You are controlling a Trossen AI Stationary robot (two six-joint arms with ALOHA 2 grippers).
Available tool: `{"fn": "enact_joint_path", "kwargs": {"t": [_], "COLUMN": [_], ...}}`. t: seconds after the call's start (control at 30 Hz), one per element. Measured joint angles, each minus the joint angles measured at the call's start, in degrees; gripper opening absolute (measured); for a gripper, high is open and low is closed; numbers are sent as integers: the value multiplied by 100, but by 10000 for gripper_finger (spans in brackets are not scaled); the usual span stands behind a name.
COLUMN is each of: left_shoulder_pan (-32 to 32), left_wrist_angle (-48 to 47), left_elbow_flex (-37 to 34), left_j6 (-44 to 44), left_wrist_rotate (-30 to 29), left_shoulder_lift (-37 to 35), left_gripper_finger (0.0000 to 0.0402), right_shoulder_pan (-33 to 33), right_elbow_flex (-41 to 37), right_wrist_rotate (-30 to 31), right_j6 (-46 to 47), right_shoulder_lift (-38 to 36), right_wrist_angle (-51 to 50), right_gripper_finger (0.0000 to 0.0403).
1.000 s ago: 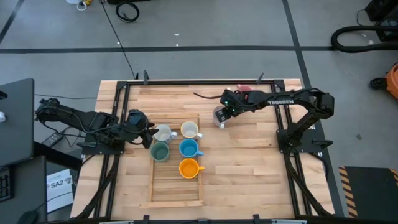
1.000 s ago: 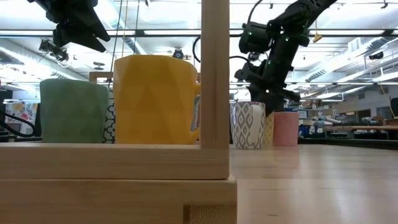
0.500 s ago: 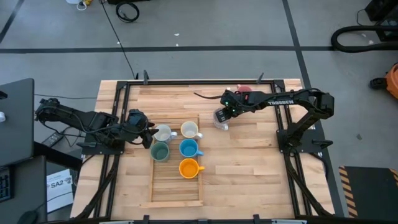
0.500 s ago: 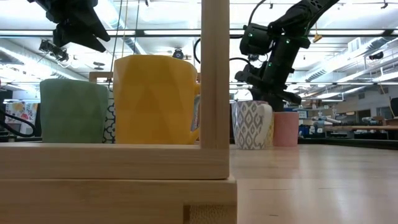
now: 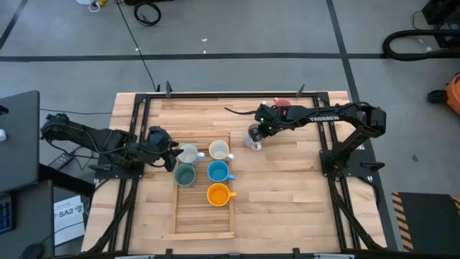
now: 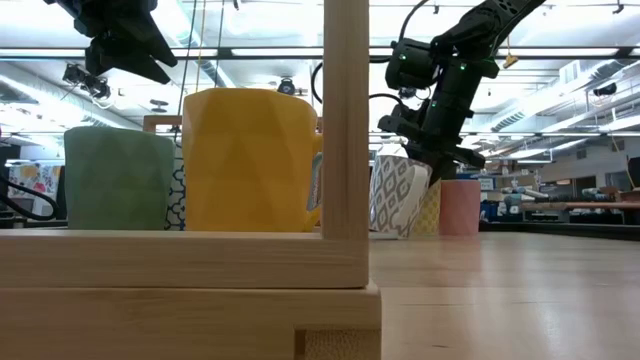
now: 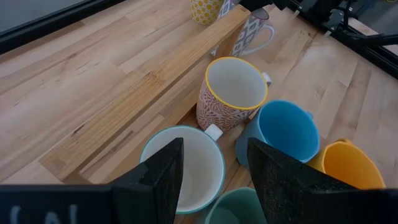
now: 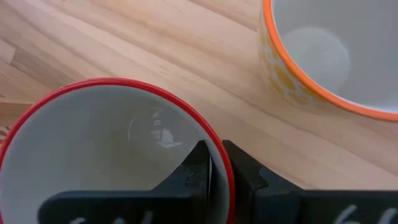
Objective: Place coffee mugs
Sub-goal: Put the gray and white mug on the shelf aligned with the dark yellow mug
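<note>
High view shows us the right gripper (image 5: 253, 135) just off the far right corner of the slatted wooden rack (image 5: 204, 226), pinching the rim of a grey-and-white patterned ceramic mug with a red lip (image 5: 252, 137). Our right wrist view confirms it: the two dark fingers (image 8: 198, 163) are pressed together with the red rim between them, one inside the cup and one outside. From table height we see that mug (image 6: 398, 197) tilted, leaning away from the rack, so we judge it is partly off the wood.

Five mugs already sit at the rack's far end: a white mug with a teal rim (image 5: 187, 153), a cream patterned mug with a yellow rim (image 5: 218, 150), a teal-green mug (image 5: 185, 175), a bright blue mug (image 5: 218, 171) and an orange mug (image 5: 218, 193). A pink mug (image 5: 282, 105) and a yellow-dotted mug with an orange rim (image 8: 323, 53) wait near the table's far edge.

Our left gripper (image 5: 157, 140) hovers at the rack's left edge with its fingers spread, holding nothing.

What worries us is the thin hold. A pinch on one wall lets the mug swing, and it could slip out or knock the rack's raised edge on the way over. The free slots lie next to the orange and teal-green mugs, so a swaying handle could nudge either one out of line.
</note>
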Motion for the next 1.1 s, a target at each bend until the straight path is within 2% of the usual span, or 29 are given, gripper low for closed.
{"fn": "enact_joint_path", "kwargs": {"t": [0.3, 0.47, 0.63, 0.83, 1.1], "left_shoulder_pan": [0, -1, 0, 0, -1], "left_wrist_angle": [27, 449, 1165, 1982, 3174], "left_elbow_flex": [-2, -2, -4, -4, -6], "left_j6": [3, 508, 1135, 1904, 3203], "left_wrist_rotate": [-2, -1, 3, 17, 64], "left_shoulder_lift": [0, 2, 2, 2, 430], "left_gripper_finger": [183, 183, 183, 183, 183], "right_shoulder_pan": [-6, -9, -44, -44, -50], "right_elbow_flex": [12, 262, 770, 1615, 2863], "right_wrist_rotate": [-496, -783, -1223, -1667, -1587], "right_j6": [322, 328, 330, 328, 357], "right_shoulder_lift": [-15, -17, -17, -24, -25], "right_wrist_angle": [7, -168, -651, -1724, -2867], "right_gripper_finger": [35, 35, 35, 35, 35]}}
